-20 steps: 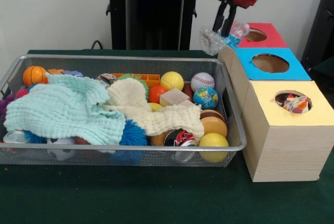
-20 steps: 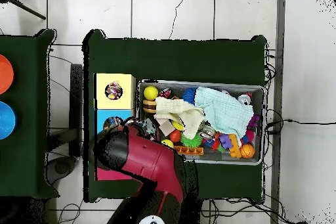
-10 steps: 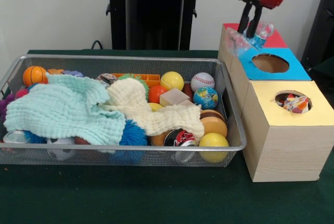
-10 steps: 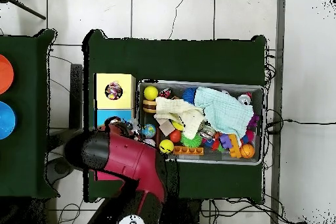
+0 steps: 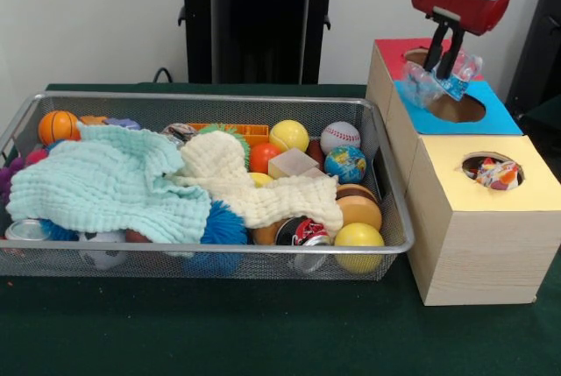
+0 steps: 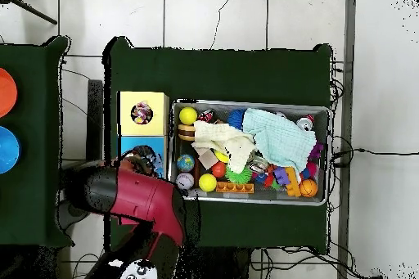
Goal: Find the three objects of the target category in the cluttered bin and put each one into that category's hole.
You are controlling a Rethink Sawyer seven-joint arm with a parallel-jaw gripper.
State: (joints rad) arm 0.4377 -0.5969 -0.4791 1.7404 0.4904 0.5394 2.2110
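My gripper [image 5: 444,69] is shut on a crumpled clear plastic bottle [image 5: 429,87] with a blue label. The bottle hangs just above the hole of the blue-topped box [image 5: 491,117], at its left rim. Behind it stands the red-topped box [image 5: 394,47]; nearer the camera is the yellow-topped box [image 5: 535,188], with a colourful crumpled wrapper [image 5: 497,173] in its hole. In the overhead view the red arm [image 6: 135,198] covers the gripper, beside the blue box [image 6: 147,146].
The wire bin [image 5: 210,96] holds several balls, a mint cloth [image 5: 105,183], a cream cloth [image 5: 254,192], a black and red can [image 5: 302,231] and a wooden block [image 5: 291,163]. Its right wall stands close to the boxes.
The gripper carried the bottle rightward in the front view and down, from beside the red box to over the blue box's hole. The bin's contents have not moved.
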